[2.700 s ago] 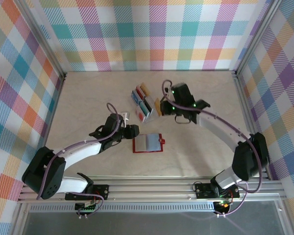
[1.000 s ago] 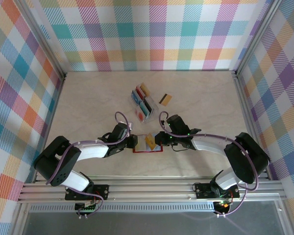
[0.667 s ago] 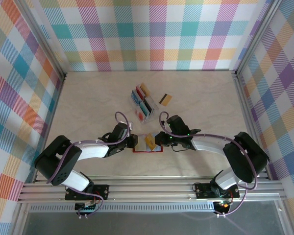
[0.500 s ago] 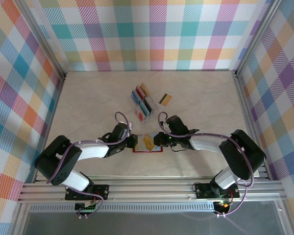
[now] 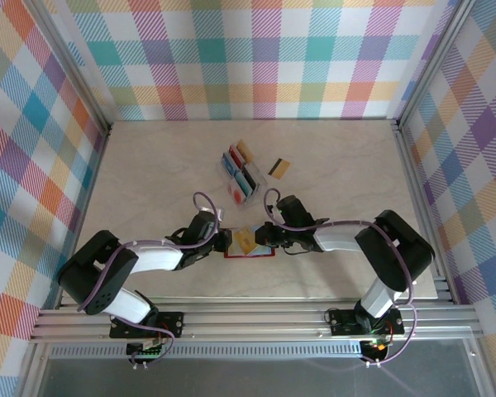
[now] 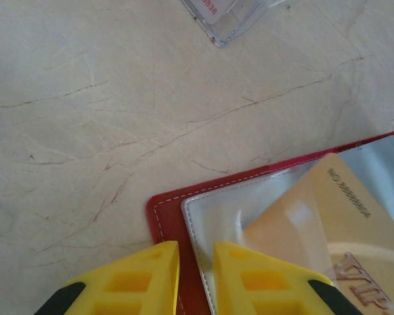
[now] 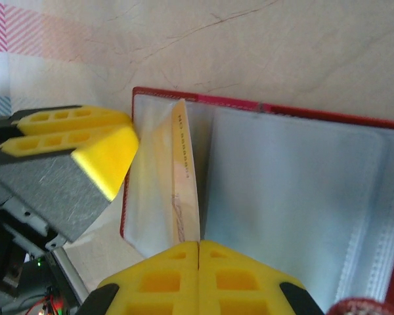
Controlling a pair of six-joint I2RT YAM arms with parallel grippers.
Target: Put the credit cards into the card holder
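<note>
Overhead: card holder (image 5: 250, 245) is lying open between my grippers; the right gripper (image 5: 266, 236) is driving the gold card (image 5: 245, 240) leftward, deeper than a second ago. Left wrist: my left gripper (image 6: 196, 249) is resting on the holder's left edge. Right wrist: closed jaws are pinching the card, its long axis pointing into the pocket (image 7: 154, 190).
</note>
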